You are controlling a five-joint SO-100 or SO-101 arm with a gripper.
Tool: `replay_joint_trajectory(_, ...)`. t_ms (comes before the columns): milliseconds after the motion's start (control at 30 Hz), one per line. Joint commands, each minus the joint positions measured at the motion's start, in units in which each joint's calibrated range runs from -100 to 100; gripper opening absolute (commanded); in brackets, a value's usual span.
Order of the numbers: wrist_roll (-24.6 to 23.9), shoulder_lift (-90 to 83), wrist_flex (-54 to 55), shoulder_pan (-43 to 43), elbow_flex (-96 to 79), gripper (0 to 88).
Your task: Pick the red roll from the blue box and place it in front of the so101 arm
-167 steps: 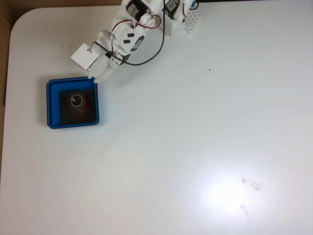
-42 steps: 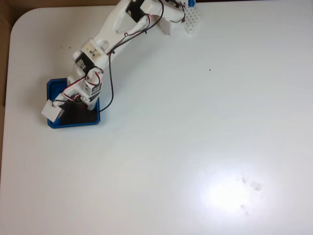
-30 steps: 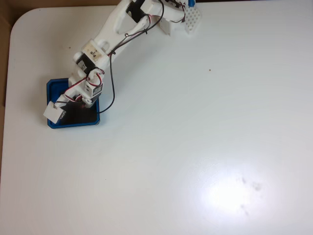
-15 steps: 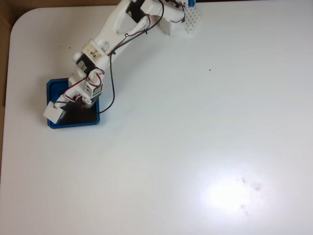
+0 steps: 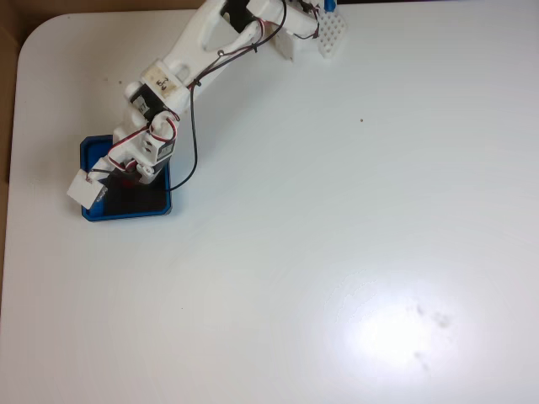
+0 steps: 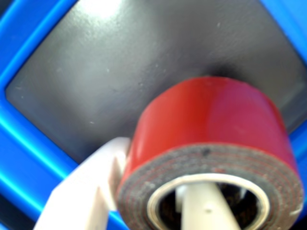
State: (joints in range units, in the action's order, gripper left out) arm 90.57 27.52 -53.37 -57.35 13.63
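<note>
The red roll [image 6: 211, 120], judged light and stiff, is pinched through its wall by the gripper [image 6: 158, 191], one finger inside the core.

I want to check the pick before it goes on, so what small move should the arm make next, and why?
Probably a short straight lift. In the wrist view one finger presses the outside of the red roll and the other runs through its core, so the gripper seems shut on it, and it hangs over the black floor of the blue box. Rising first should clear the blue wall.
</note>
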Motion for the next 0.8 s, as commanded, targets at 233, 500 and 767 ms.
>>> replay_joint_trajectory(233, -0.29, -12.55, -0.18, -0.25, 1.28, 0.6)
replay_joint_trajectory(500, -0.20, -22.34, -0.35, -0.25, 0.56, 0.6)
replay_joint_trajectory(767, -0.12, -28.10, -1.25, 2.19, 0.20, 0.6)
